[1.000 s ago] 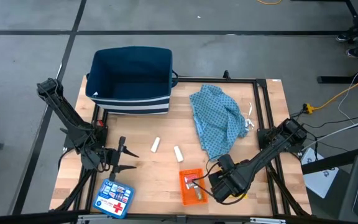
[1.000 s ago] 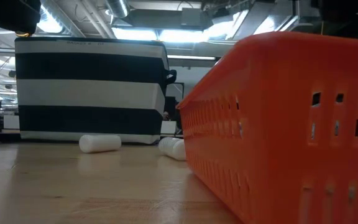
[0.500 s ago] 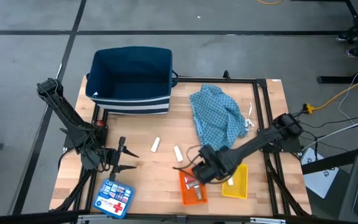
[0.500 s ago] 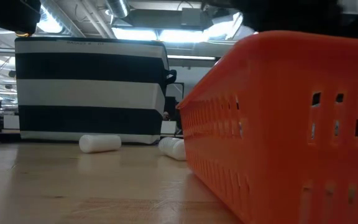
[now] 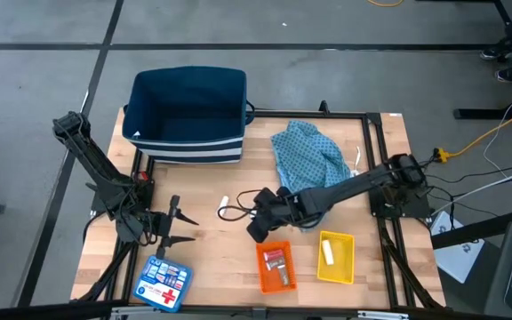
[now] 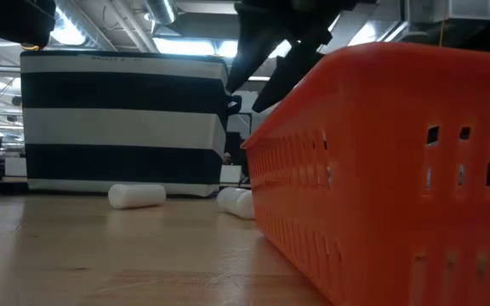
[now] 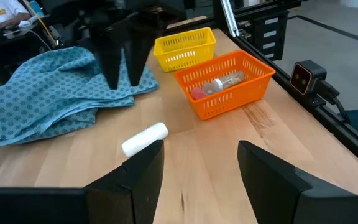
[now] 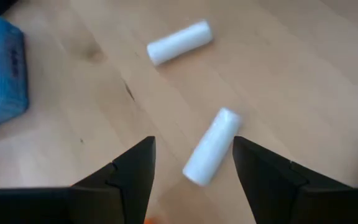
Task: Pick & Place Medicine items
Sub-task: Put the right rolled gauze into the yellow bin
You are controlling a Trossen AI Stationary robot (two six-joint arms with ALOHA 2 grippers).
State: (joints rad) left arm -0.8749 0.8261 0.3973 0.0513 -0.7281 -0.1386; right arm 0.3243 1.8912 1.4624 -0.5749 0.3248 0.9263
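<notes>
The right gripper [image 5: 254, 216], jaws wide and empty, had swung from the yellow tray [image 5: 336, 257], where one stick [image 5: 329, 252] lay, toward the next white stick [image 8: 212, 146] at ten o'clock.

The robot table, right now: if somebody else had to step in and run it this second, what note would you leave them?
Right gripper: open, empty, hovering over a white stick on the wood.
Left gripper: open, empty, waiting near the table's left front.
Done: one white stick lies in the yellow tray; small items lie in the orange tray.
Left: two white sticks on the table, the one under the right gripper and another nearby.
</notes>
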